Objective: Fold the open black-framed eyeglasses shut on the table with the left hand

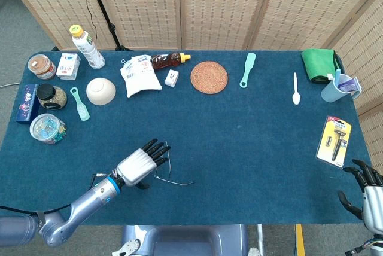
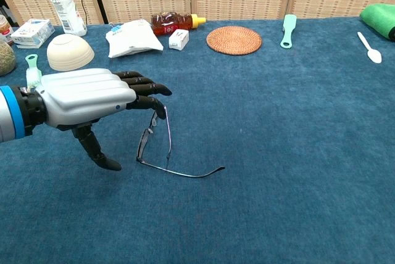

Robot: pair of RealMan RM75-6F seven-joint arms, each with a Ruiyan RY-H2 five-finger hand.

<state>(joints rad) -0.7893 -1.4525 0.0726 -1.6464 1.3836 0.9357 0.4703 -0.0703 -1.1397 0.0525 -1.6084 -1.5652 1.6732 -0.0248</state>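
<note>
The head view looks steeply down from high above the near edge of the blue counter [image 1: 251, 142], taking in its whole top and the wicker screens [image 1: 221, 5] behind; the chest view sits lower and closer, facing the far edge, sharing the counter's left and middle stretch

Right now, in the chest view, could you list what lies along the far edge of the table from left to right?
Bottle → white pouch → syrup bottle → woven coaster → mint paddle → white spoon
</note>
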